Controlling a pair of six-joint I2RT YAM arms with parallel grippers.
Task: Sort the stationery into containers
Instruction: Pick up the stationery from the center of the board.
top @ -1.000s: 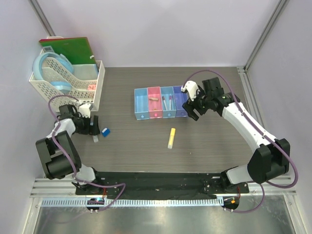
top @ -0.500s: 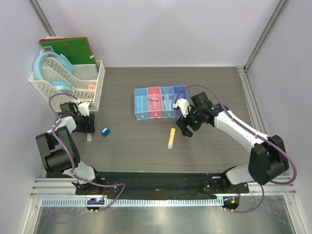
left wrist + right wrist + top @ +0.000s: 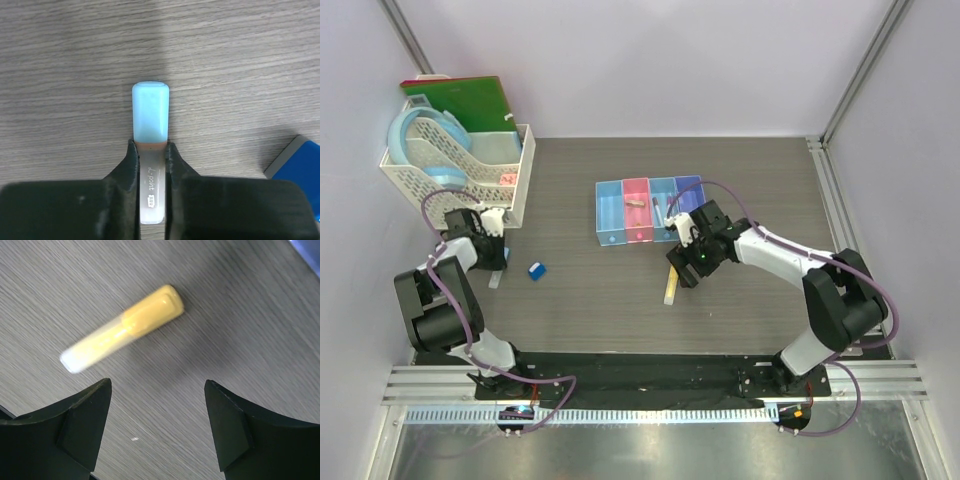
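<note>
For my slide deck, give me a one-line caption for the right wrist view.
Open right end effector facing the yellow marker lying on the wood-grain table.

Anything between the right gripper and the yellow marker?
No. In the right wrist view, only bare tabletop lies between the open right gripper and the yellow marker.
</note>
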